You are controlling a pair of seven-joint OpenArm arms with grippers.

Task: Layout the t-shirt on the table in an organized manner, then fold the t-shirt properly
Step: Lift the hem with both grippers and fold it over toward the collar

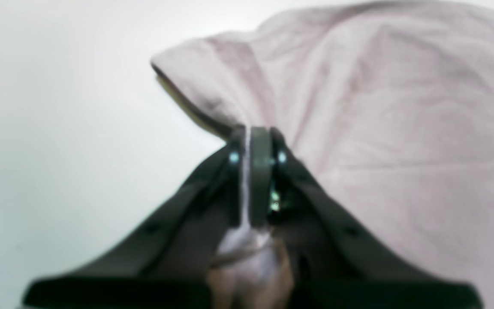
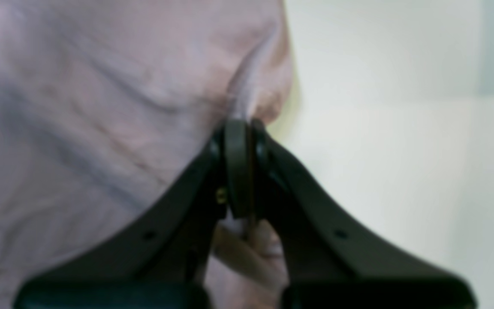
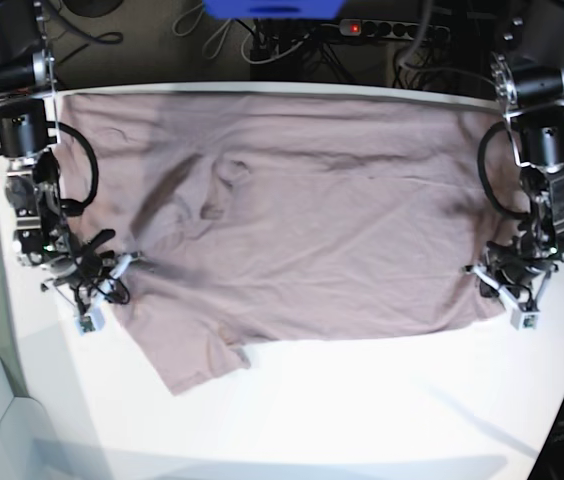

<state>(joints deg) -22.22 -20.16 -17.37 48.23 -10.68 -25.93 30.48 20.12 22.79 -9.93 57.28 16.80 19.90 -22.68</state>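
Two grippers are clamped on cloth: my left gripper [image 1: 253, 141] and right gripper [image 2: 242, 128] each pinch an opposite side edge of the dusty mauve cotton t-shirt [image 3: 302, 220]. It spans the white matte table [image 3: 382, 410] between them, long axis arm to arm.

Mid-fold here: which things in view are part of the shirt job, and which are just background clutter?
Part of the job:
- t-shirt, spread across the table
- table
- left gripper, shut on the t-shirt's edge
- right gripper, shut on the opposite edge

Just lying about:
- power strip behind the table
- cables behind the table
- blue object at the top edge
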